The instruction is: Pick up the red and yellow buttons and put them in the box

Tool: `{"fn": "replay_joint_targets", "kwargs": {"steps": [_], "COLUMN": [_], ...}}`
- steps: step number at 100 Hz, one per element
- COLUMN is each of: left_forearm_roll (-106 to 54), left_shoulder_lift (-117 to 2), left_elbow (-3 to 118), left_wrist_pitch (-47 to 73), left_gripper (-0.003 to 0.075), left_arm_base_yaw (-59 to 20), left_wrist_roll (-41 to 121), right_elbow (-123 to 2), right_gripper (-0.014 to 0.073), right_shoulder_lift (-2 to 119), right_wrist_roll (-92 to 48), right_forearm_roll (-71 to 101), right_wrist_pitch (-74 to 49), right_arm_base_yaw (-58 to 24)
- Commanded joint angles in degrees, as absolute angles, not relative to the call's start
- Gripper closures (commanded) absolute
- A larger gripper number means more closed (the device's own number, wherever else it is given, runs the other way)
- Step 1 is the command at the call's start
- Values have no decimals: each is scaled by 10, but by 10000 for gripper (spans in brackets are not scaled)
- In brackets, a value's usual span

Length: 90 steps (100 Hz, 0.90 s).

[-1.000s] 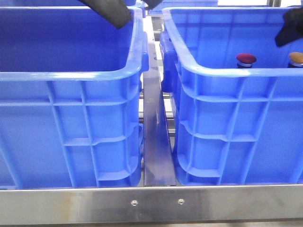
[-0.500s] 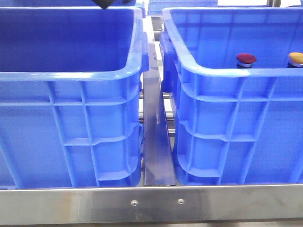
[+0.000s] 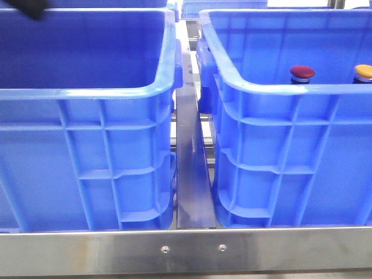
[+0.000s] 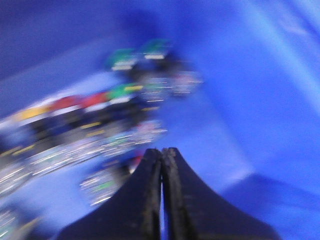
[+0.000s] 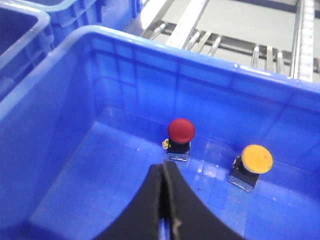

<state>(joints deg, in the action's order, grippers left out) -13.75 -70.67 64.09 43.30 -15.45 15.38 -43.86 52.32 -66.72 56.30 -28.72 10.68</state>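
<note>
Presently the right gripper, jaws pressed together and empty, hangs above the box floor, near the red button; yellow button beside it.

- A brushed steel rail runs across the front edge of the bench, at 6 o'clock in the front view, with two small screw heads set near its middle.
- A narrow steel divider strip runs away from the rail towards 12 o'clock, dull and reflective, tinted blue.
- Beyond it, thin metal cross-bars show in the gap.
- In the right wrist view, a roller conveyor of silvery bars lies at 12 o'clock, with a pale grey floor behind.
- A white beaded track edges it at 2 o'clock.
- Light is bright and even, glaring white at 1 o'clock in the front view.
</note>
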Motion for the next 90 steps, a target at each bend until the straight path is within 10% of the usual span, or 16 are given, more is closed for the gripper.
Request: {"fn": "replay_joint_targets", "kwargs": {"steps": [1, 90], "left_forearm_roll": [-145, -107], "left_shoulder_lift": [-660, -239], "left_elbow": [637, 325], "left_wrist_pitch": [389, 178], "left_gripper": [741, 741], "left_arm_base_yaw": [-109, 18], "left_wrist_roll": [146, 146], "right_elbow": [-439, -189], "right_gripper": [694, 694], "right_shoulder_lift": [492, 186], "right_wrist_roll": [-671, -670], "right_forearm_roll": [579, 597], "right_wrist_pitch": [-270, -102], "right_arm_base_yaw": [109, 107]}}
